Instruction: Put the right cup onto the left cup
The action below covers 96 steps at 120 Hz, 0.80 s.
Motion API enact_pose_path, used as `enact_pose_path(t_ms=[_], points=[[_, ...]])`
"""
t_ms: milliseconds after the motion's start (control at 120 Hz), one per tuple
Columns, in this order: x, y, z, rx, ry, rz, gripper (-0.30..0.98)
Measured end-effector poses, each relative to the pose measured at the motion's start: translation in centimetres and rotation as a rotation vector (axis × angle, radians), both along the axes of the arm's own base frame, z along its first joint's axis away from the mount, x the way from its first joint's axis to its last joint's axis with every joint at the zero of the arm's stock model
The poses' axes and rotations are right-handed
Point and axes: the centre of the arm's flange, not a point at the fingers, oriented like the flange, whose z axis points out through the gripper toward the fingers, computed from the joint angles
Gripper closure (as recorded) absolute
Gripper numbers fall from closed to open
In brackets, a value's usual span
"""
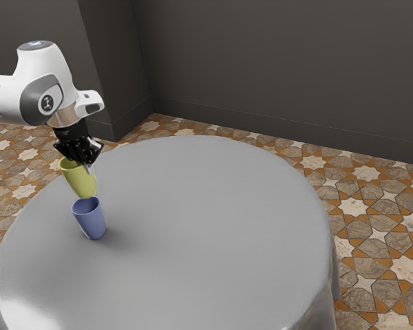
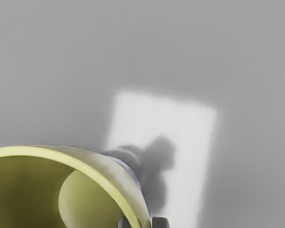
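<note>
from my station i have the black two-finger gripper (image 1: 89, 162) clamped on the rim of the yellow tapered cup (image 1: 82, 180), one finger (image 2: 160, 222) outside the wall and the other inside it. the cup hangs mouth up at the end of the white robot arm (image 1: 44, 81), over the blue tapered cup (image 1: 91, 221), which stands upright on the round table with a glossy grey cover (image 1: 193, 227). in the exterior view the yellow cup's base lies right at the blue cup's open mouth; i can't tell if the two touch. my wrist view looks down into the yellow cup, with a thin blue curve of the lower one peeking out past its side. next to them, a bright patch of light (image 2: 190, 142) on the cover carries a dark shadow (image 2: 156, 156).
</note>
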Motion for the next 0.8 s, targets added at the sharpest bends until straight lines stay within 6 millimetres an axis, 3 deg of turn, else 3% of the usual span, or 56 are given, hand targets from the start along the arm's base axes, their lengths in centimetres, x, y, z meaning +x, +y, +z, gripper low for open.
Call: enact_pose_path(t_ms=[800], points=[[-0.1,1.5,-2.6,-0.001,0.044,0.030,0.78]])
